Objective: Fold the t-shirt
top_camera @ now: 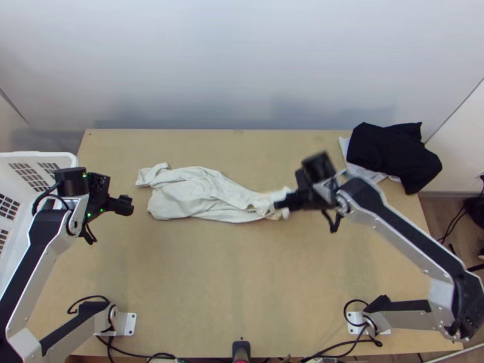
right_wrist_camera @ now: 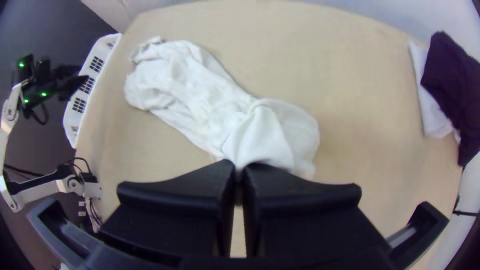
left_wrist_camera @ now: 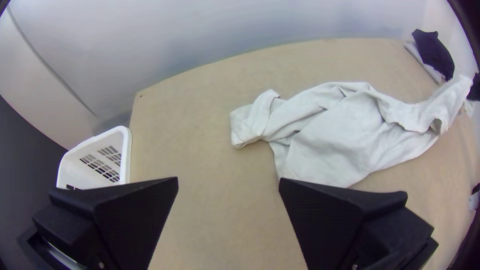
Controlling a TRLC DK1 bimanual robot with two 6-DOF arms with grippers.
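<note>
Right end effector (top_camera: 281, 205): closed on a pinched, gathered bit of the shirt (top_camera: 184, 196) at its 3 o'clock end, the fingers brought together with the cloth at their tips; this end is raised off the bench (top_camera: 242, 272), sagging beyond the tips in the right wrist view. Left end effector (top_camera: 126, 206): open, fingers wide apart, nothing between them; placed above the bench near the shirt's 9 o'clock end, not touching it. Shirt: one, off-white, unfolded, bunched and creased, laid lengthwise from 9 to 3 o'clock across the bench, a little to the 12 o'clock side of its middle; a narrow doubled-over part sticks out at its 10 o'clock corner, the body is broader next to it, and the cloth narrows toward the held end. Black cloth (top_camera: 390, 151): one, heaped at the bench's 2 o'clock corner, overhanging the edge, with white cloth (right_wrist_camera: 435, 110) beneath it. Basket (top_camera: 37, 158): one, white, slotted walls, beside the bench at 9 to 10 o'clock. Cables (top_camera: 142, 352): black, several, along the 6 o'clock edge.
</note>
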